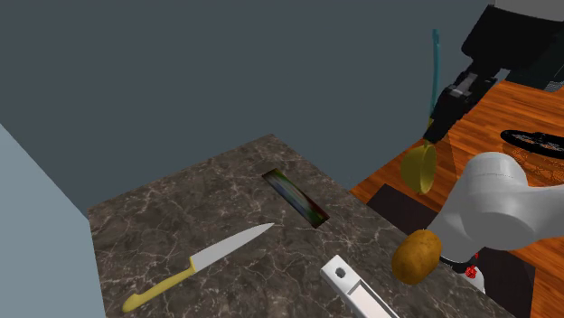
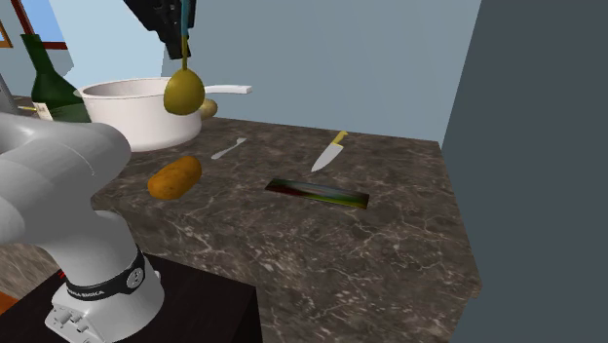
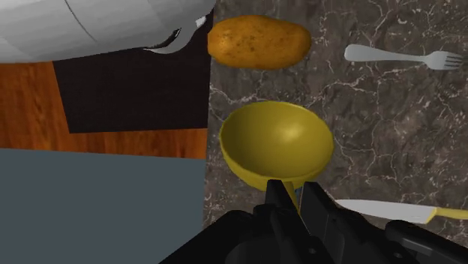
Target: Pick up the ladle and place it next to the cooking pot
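Closest to the wrist camera, the black gripper (image 3: 298, 199) has its two fingers drawn nearly together, clamped on the thin handle of the ladle (image 3: 276, 146) and on nothing else. The ladle hangs in the air above the dark marbled countertop (image 2: 390, 244), touching no surface. Its long axis runs close to vertical: the teal handle points up into the gripper, and the yellow bowl points down with its hollow turned toward the wrist camera. Below it on the counter lie a brown potato (image 2: 175, 176) and, a little farther off, a pale fork (image 2: 229, 148). Farther back in the second exterior view stands the white cooking pot (image 2: 127, 115), and the ladle's bowl appears in front of it. A yellow-handled knife (image 2: 329, 152) lies well apart. The step in hand looks like the carry toward the pot. To do it well, keep the bowl above the potato and fork, stay outside the pot's rim, choose bare counter just beside its wall, and lower until the bowl rests before loosening the fingers.
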